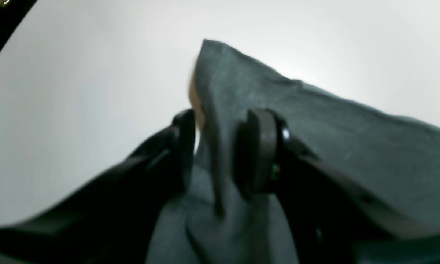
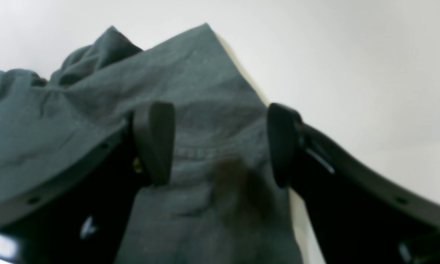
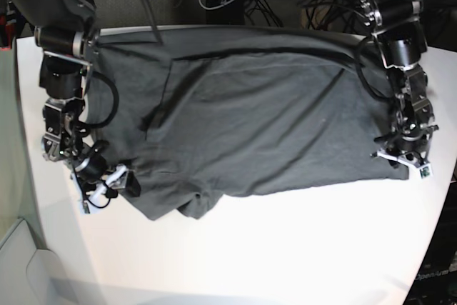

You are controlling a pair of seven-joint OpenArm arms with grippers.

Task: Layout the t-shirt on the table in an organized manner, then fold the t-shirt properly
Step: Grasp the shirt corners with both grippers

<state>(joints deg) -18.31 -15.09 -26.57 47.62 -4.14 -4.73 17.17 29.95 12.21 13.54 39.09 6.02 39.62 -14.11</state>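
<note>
The left pincer (image 1: 220, 150), still part open, has a raised fold of the t-shirt (image 1: 333, 146) between its two pads. The right pincer (image 2: 220, 145) stands spread wide, a hemmed corner of cloth lying between its pads (neither pad presses on it). From both, the dark grey shirt stretches across the far half of the white table (image 3: 285, 248), wrinkled, one corner bunched near the right pincer.

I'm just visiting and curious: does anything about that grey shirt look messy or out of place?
Yes. The t-shirt is spread over the table but not flat: long creases run across it, and its corner by the right gripper is bunched and curled under. No tear or stain shows.
</note>
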